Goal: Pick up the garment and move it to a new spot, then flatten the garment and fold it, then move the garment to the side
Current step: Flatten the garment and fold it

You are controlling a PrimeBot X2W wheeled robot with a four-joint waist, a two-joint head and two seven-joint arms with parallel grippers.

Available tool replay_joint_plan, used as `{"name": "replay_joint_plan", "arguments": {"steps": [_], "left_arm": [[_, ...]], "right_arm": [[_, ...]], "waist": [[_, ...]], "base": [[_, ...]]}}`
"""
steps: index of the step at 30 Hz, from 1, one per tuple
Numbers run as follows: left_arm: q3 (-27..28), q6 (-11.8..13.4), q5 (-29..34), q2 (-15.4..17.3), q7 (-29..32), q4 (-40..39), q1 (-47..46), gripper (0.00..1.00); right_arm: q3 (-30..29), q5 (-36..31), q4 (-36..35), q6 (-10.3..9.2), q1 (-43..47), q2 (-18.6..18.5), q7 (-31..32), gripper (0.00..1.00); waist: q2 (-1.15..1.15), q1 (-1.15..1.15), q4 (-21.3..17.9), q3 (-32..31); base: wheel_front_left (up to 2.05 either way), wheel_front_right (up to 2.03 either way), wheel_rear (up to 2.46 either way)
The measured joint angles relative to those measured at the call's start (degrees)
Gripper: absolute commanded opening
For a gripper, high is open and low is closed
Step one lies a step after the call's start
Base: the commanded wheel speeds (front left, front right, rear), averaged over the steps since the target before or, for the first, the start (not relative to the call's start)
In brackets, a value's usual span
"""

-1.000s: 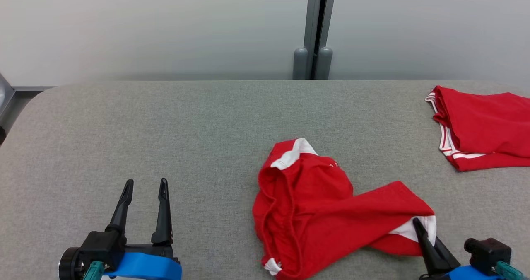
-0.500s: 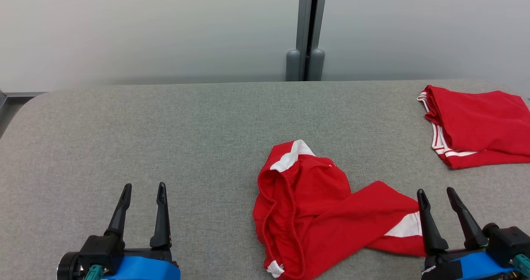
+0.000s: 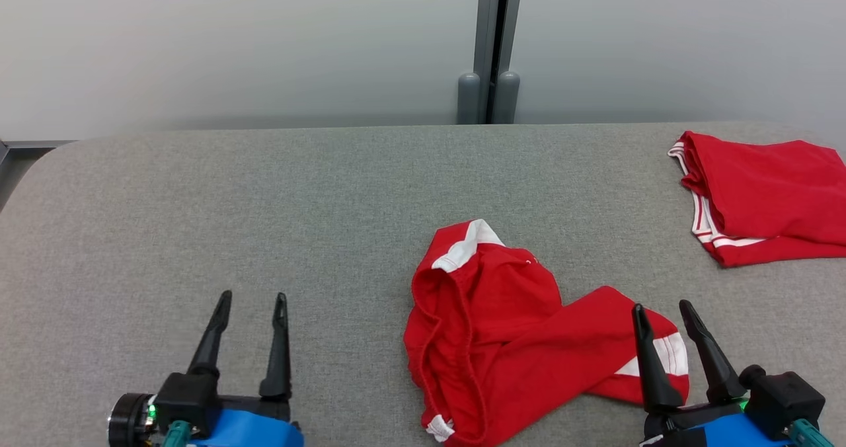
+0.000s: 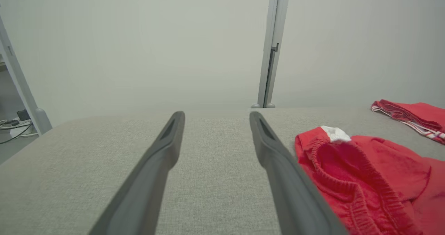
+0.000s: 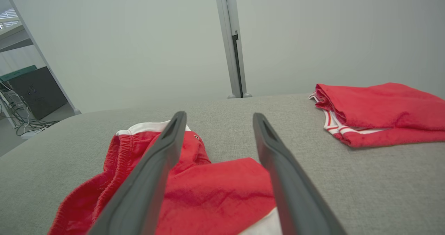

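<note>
Red and crumpled, the garment (image 3: 502, 341) lies in your head view near the front of the grey fabric table (image 3: 264, 202), right of centre. Its elastic waistband gapes on the left and a white-striped leg stretches to the right. Your left gripper (image 3: 254, 296) sits at the lower left over bare table, well apart from the garment, with its fingers parted and nothing between them. Your right gripper (image 3: 661, 306) sits at the lower right, fingers spread, with its tips over the striped end of the leg and no cloth pinched. A folded red cloth (image 3: 767, 196) rests at the table's far right edge, and a grey post (image 3: 489, 43) stands against the pale wall behind.

From your left wrist, both fingers point across bare table, and the waistband lies just beside the right-hand one.

From your right wrist, the parted fingers frame the red leg beneath them, with its white band at the bottom edge. You cannot tell whether they touch the cloth.
</note>
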Motion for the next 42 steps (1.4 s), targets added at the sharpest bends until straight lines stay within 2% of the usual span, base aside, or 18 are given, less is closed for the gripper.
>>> {"name": "replay_joint_plan", "arguments": {"steps": [6,15,20,27,33,37,39,40,42], "left_arm": [[-8.9,-0.4,2.8,1.1,0.0,1.0,-1.9,1.00],[-32.7,-0.6,-0.1,6.0,0.0,4.7,-7.7,1.00],[-42.8,-0.6,-3.4,8.2,0.0,8.4,-11.0,1.00],[-50.6,-0.6,-8.0,10.4,0.4,16.6,-13.7,1.00],[-52.4,-0.6,-10.2,10.9,2.0,23.4,-14.8,1.00],[-53.3,-0.6,-11.7,10.7,1.9,25.1,-15.3,1.00],[-53.2,-0.6,-13.2,10.3,1.6,25.2,-15.3,0.24],[-53.1,-0.6,-13.8,10.2,1.4,25.2,-15.7,0.00],[-52.2,-0.6,-15.6,9.6,1.1,24.8,-16.2,0.00]], "right_arm": [[-0.1,-0.1,0.3,0.00,-0.3,0.2,0.0,1.00],[0.2,-0.2,0.7,0.00,-1.0,0.0,0.0,1.00],[0.2,-0.2,0.8,0.01,-1.0,0.0,0.0,1.00],[-0.3,0.0,0.9,0.00,-1.2,-0.1,-0.1,1.00],[-0.5,0.0,0.9,0.00,-1.3,-0.1,-0.1,1.00],[-0.8,0.1,0.8,0.00,-1.3,-0.1,-0.1,1.00],[-0.9,0.1,0.7,0.00,-1.3,-0.1,-0.1,1.00],[-1.0,0.1,0.7,0.00,-1.3,-0.1,-0.1,1.00],[-1.2,0.1,0.7,0.00,-1.3,-0.1,0.0,1.00]], "waist": [[0.00,0.00,-0.6,0.3],[0.00,0.00,-2.2,0.9],[0.00,0.00,-3.3,1.5],[0.00,0.00,-5.0,2.3],[0.00,0.00,-5.7,2.8],[0.00,0.00,-5.8,3.1],[0.00,0.00,-5.8,3.2],[0.00,0.00,-5.7,3.2],[0.00,0.01,-5.3,3.1]], "base": [[0.00,0.00,0.00],[0.00,0.00,0.00],[0.00,0.00,0.00],[0.00,0.00,0.00],[0.00,0.00,0.00],[0.00,0.00,0.00],[0.00,0.00,0.00],[0.00,0.00,0.00],[0.00,0.00,0.00]]}}
